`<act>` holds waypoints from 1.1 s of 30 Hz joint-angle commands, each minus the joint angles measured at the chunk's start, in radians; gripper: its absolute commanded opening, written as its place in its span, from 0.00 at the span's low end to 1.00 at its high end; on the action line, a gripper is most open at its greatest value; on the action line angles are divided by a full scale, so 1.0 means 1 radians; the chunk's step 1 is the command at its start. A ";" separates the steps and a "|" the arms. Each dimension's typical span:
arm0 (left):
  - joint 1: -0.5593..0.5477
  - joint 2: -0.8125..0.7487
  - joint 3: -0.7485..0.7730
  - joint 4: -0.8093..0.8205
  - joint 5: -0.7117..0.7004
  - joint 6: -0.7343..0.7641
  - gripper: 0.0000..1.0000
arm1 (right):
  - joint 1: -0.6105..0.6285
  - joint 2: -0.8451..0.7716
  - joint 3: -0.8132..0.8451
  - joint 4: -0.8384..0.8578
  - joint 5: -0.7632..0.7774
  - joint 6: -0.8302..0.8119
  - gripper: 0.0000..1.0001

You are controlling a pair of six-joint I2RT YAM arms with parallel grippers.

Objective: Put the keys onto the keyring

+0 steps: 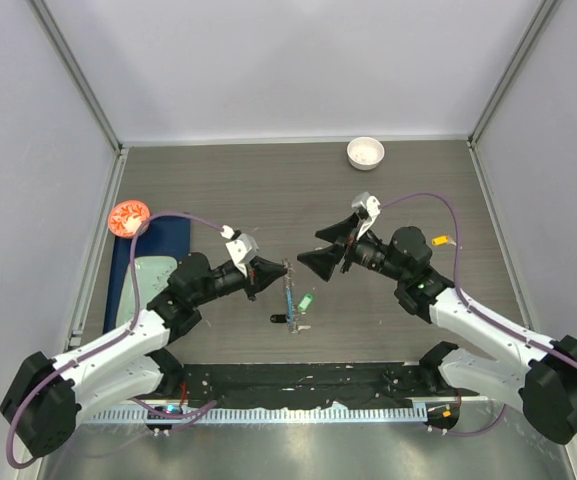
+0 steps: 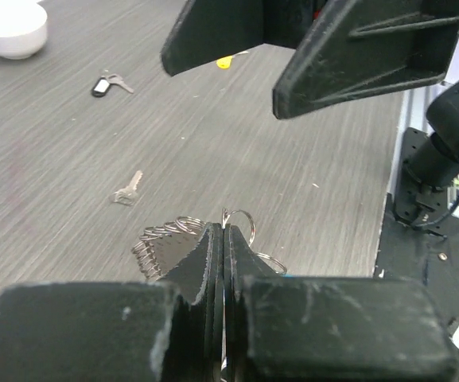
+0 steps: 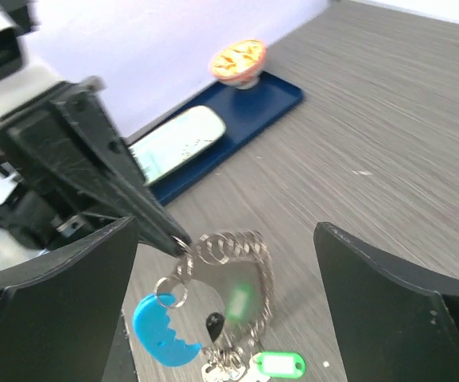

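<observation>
1. Keyring [image 1: 289, 288] hangs above table centre, between both arms; left gripper [image 2: 223, 231] is clamped on a link at its 12 o'clock end.
2. Right gripper [image 1: 310, 247], abt 1 o'clock of ring, jaws wide apart, empty.
3. Plain key [image 2: 127, 189] and black-tag key [image 2: 106, 83] lie farther, well apart from ring.
4. Ring looks floppy, light, prob. slippery; stiff blue segment [image 3: 161, 330] seems best hold.

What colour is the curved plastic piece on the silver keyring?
Bright blue. The curved plastic piece on the silver keyring shows best in the right wrist view.

Overhead view; 2 close, opposed wrist views (sharing keyring [image 3: 227, 241]).
</observation>
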 commanded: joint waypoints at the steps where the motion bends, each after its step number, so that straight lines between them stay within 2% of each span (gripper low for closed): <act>1: -0.002 -0.046 -0.016 0.046 -0.095 -0.003 0.00 | -0.005 -0.040 0.032 -0.192 0.247 -0.009 0.99; 2: -0.002 -0.059 -0.024 0.047 -0.104 -0.007 0.00 | -0.007 -0.047 0.032 -0.224 0.339 -0.033 0.99; 5: -0.004 -0.091 -0.050 0.046 -0.155 -0.030 0.00 | -0.010 -0.027 0.050 -0.304 0.442 -0.112 0.98; 6: -0.004 -0.101 -0.060 0.044 -0.169 -0.036 0.00 | -0.013 -0.011 0.079 -0.330 0.488 -0.126 0.94; 9: -0.002 -0.137 -0.056 -0.019 -0.271 -0.059 0.00 | -0.030 0.075 0.106 -0.364 0.496 -0.179 0.84; 12: -0.005 -0.165 -0.067 -0.050 -0.333 -0.078 0.00 | -0.042 0.157 0.107 -0.341 0.533 -0.216 0.80; 14: -0.004 -0.165 -0.068 -0.040 -0.347 -0.082 0.00 | -0.045 0.212 0.097 -0.291 0.518 -0.239 0.76; 15: -0.005 -0.164 -0.065 -0.043 -0.348 -0.084 0.00 | -0.047 0.229 0.087 -0.263 0.516 -0.261 0.71; 20: -0.005 -0.133 -0.042 -0.062 -0.357 -0.075 0.00 | -0.047 0.339 0.058 -0.085 0.450 -0.311 0.57; 21: -0.004 -0.130 -0.044 -0.062 -0.359 -0.073 0.00 | -0.048 0.376 0.049 -0.057 0.444 -0.311 0.51; 27: -0.004 -0.144 -0.048 -0.062 -0.359 -0.069 0.00 | -0.048 0.497 0.063 0.062 0.416 -0.311 0.41; 33: -0.005 -0.145 -0.053 -0.053 -0.351 -0.068 0.00 | -0.047 0.595 0.083 0.087 0.395 -0.304 0.39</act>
